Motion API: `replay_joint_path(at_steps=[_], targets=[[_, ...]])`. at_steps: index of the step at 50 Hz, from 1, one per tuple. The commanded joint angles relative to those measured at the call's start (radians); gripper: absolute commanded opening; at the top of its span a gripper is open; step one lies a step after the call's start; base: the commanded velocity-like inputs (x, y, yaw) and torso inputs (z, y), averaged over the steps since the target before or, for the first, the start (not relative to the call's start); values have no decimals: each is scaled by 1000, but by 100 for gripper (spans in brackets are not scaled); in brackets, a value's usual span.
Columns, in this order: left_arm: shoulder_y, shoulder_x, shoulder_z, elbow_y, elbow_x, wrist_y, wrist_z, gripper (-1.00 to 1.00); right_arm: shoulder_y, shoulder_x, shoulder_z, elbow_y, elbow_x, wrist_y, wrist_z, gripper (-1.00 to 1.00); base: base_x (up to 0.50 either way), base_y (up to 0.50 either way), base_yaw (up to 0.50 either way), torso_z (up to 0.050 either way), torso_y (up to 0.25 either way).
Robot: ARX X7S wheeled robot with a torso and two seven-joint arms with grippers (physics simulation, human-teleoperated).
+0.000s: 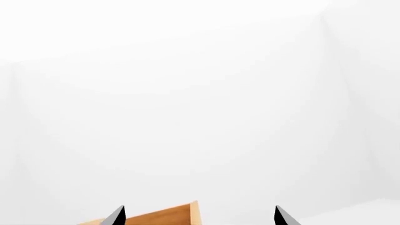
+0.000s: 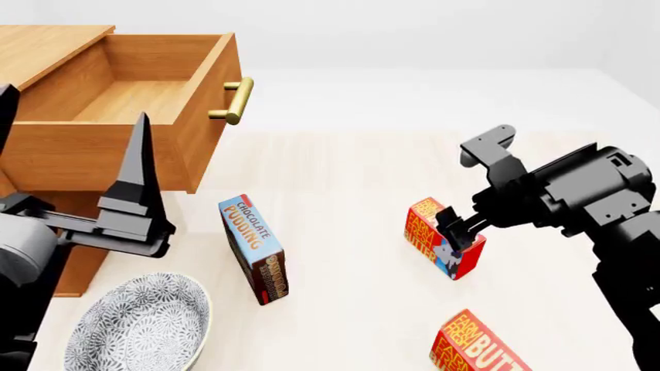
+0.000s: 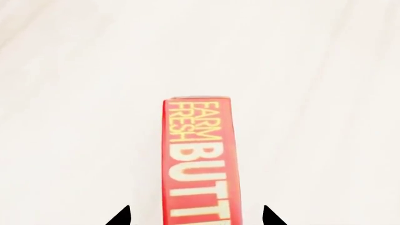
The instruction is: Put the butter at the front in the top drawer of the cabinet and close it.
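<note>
The right gripper (image 2: 450, 232) straddles the butter (image 2: 446, 247) on the tabletop (image 2: 351, 178), fingers wide, apparently ready to grasp. The left gripper (image 2: 134, 205) waits, fingers apart, beside the open top drawer (image 2: 124, 100).

The right wrist view shows the butter (image 3: 200, 159), a red box with yellow-white letters "FARM FRESH" and the beginning of "BUTTER". It lies on the pale desk (image 3: 75, 70). The two dark fingertips (image 3: 122, 216) of the right end effector (image 3: 196, 216) stand on both sides of the box, with a narrow gap between each tip and the box.
</note>
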Motion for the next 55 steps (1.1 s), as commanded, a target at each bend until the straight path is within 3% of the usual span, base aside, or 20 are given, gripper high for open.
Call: replay_joint_path(at_steps=[1, 55], targets=[[6, 2, 5, -7, 5, 12, 4, 100, -11, -2, 6, 13, 1, -10, 4, 100, 0, 0, 0, 0, 0], [-8, 4, 49, -20, 4, 27, 1, 100, -62, -57, -1, 172, -29, -92, -17, 100, 0, 0, 0, 0, 0]])
